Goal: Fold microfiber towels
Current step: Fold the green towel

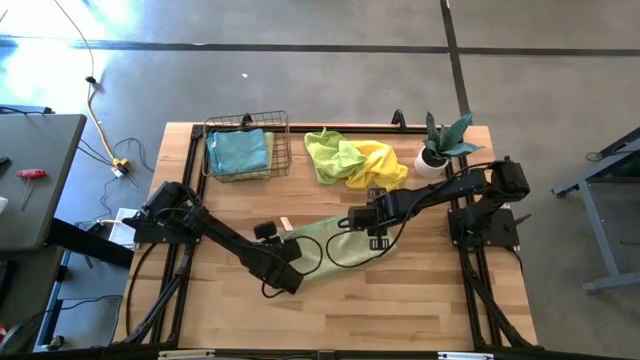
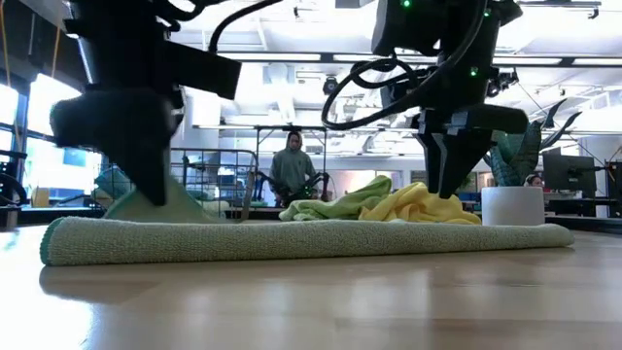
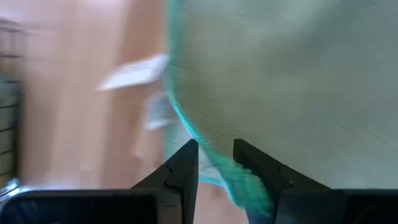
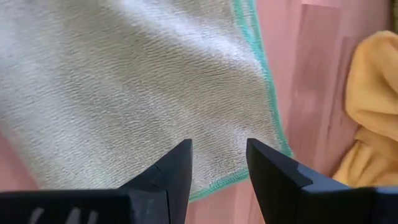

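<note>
I have one pale sage towel (image 1: 335, 243) lying on the counter (image 1: 420, 300) between the two arms, its left end raised in a peak at my left tool, and from the low view it reads as a doubled layer, so I judge the first fold is down on this piece. My left tool (image 3: 214, 163) sits at the towel's far-left corner with its jaws slightly apart; the teal-stitched hem runs right between the fingertips, and I cannot tell whether they are pinching it or merely straddling it. My right tool (image 4: 217, 158) hovers over the towel's far-right corner with its jaws clearly parted and nothing between them, the cloth lying just beneath. Across the counter, the wire basket (image 1: 247, 147) holds a light blue towel (image 1: 238, 153) that looks already folded, which I count as finished work. Beside the basket lies a crumpled heap, a lime green towel (image 1: 328, 155) tangled with a bright yellow towel (image 1: 378, 165), both unfolded and touching each other, next to a small potted plant (image 1: 440, 145). My reading is that the job is under half done: one cloth stored, one partway folded and probably needing another fold before it goes in the basket, and at least the two in the heap not yet started. A person (image 2: 293, 165) stands in the room well behind the counter.
</note>
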Motion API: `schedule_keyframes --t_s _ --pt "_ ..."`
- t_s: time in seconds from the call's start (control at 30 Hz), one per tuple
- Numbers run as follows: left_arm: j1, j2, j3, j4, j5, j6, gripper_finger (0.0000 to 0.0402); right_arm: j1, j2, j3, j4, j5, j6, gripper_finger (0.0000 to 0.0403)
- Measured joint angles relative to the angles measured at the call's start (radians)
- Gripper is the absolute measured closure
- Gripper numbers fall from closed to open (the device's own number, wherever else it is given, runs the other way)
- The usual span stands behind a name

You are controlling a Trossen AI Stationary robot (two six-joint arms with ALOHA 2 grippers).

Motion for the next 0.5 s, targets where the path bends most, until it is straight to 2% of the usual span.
schedule_keyframes --t_s 0.1,0.17,0.27,0.37,0.43,0.5 --pt "-0.012 0.000 0.000 0.030 0.091 0.076 0.0311 0.005 -0.001 -0.007 0.007 -0.029 -0.004 0.0257" --pt "-0.020 0.000 0.001 0.017 0.092 0.089 0.0314 0.005 -0.003 -0.047 0.053 -0.069 -0.020 0.0257" --pt "-0.030 0.000 0.004 -0.083 -0.007 0.042 0.0320 0.005 -0.002 -0.138 0.148 -0.136 -0.019 0.0257" --pt "-0.031 0.000 0.004 -0.163 -0.136 -0.046 0.0323 0.005 -0.006 -0.207 0.238 -0.136 0.024 0.0257" --pt "-0.028 0.000 0.005 -0.159 -0.135 -0.057 0.0323 0.005 -0.008 -0.227 0.248 -0.135 0.042 0.0257" --pt "-0.023 0.000 0.005 -0.123 -0.070 -0.034 0.0323 0.005 -0.011 -0.237 0.249 -0.136 0.051 0.0257"
